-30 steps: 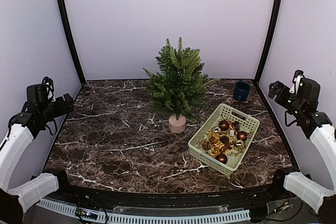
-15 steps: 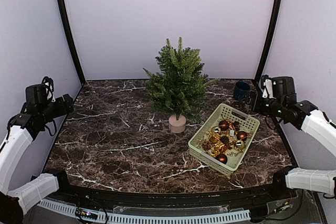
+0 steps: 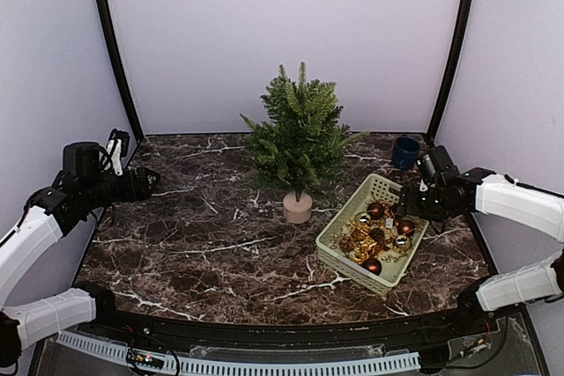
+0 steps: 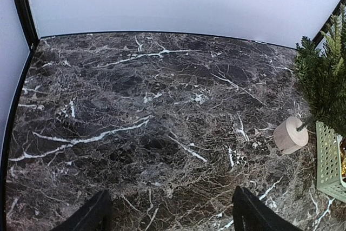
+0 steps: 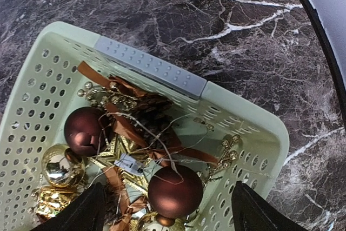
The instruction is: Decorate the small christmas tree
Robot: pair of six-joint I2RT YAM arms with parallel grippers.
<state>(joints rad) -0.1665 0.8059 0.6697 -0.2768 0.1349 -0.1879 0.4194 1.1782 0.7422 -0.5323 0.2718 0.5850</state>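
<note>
The small christmas tree [image 3: 300, 138], green and bushy in a beige pot [image 3: 298, 208], stands at the table's middle back; its pot [image 4: 290, 134] and some branches show at the right of the left wrist view. A pale green basket [image 3: 412, 204] to its right holds dark red balls [image 5: 175, 190], a gold ball [image 5: 61, 169], a gold star, brown ribbons and pine cones. My right gripper [image 3: 410, 202] is open and hovers over the basket's far end, its fingers [image 5: 252, 210] either side of a red ball. My left gripper [image 3: 145, 184] is open and empty above the left table.
A dark blue cup [image 3: 405, 152] stands at the back right corner behind the basket. Grey walls with black corner posts [image 3: 113, 46] close the table on three sides. The dark marble top [image 4: 162, 112] spreads under the left gripper.
My right arm has swung down and left from the right wall to over the basket. My left gripper has moved right and forward over the table's left edge.
</note>
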